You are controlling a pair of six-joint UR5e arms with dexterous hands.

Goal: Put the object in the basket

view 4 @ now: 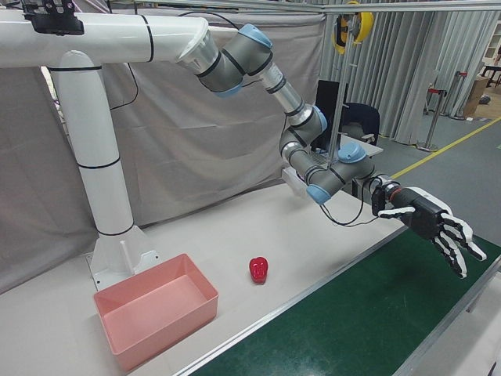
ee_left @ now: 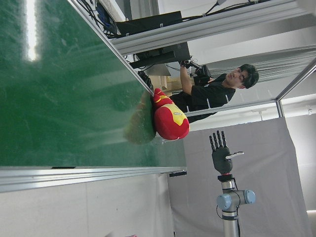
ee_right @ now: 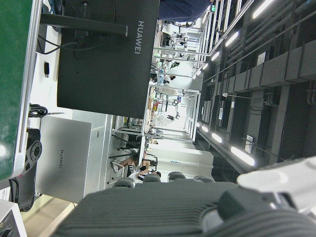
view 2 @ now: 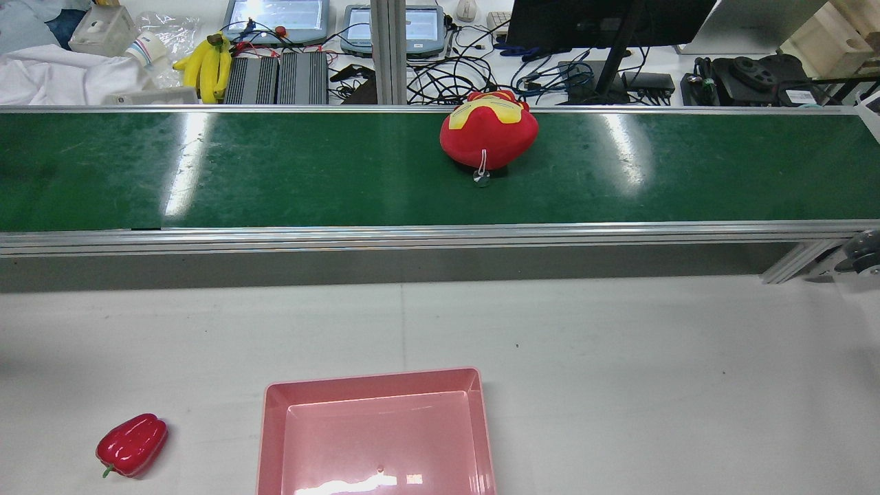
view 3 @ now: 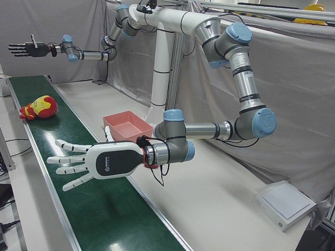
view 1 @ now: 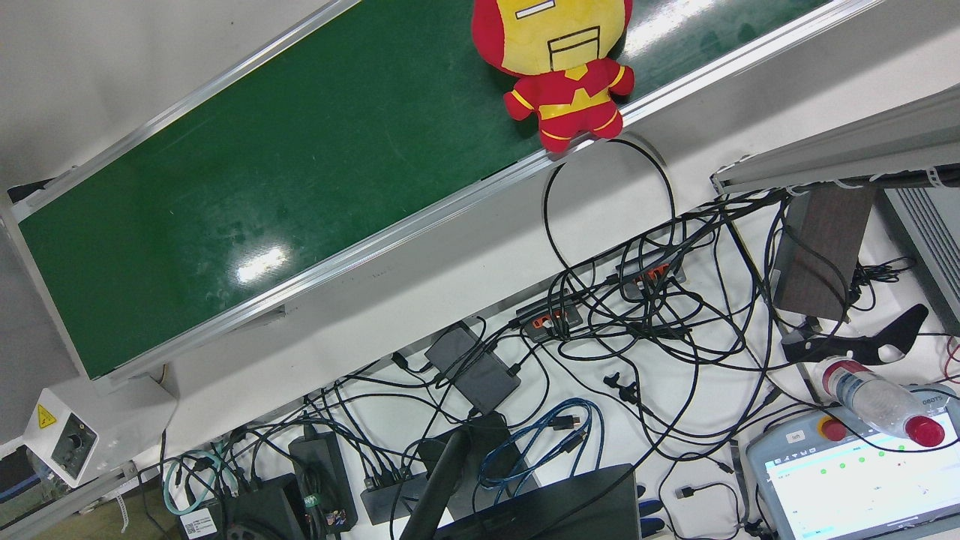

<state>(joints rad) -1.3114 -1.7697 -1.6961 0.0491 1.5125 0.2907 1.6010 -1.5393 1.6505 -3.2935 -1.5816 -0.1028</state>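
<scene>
A red and yellow plush toy (view 2: 488, 130) lies on the green conveyor belt (view 2: 275, 172), near its far edge. It also shows in the front view (view 1: 559, 56), the left-front view (view 3: 39, 107) and the left hand view (ee_left: 170, 121). A pink basket (view 2: 375, 381) stands empty on the white table, also in the right-front view (view 4: 168, 325). A red bell pepper (view 2: 132, 445) lies on the table left of the basket. My left hand (view 3: 91, 162) is open and empty above the belt, far from the toy. My right hand (view 3: 25, 48) is open and empty, high beyond the toy.
Behind the belt lies a cluttered bench with tangled cables (view 1: 637, 315), monitors, tablets (view 2: 275, 17) and bananas (view 2: 206, 65). The white pedestal (view 4: 102, 172) stands behind the basket. A person (ee_left: 212, 94) stands past the belt's far side.
</scene>
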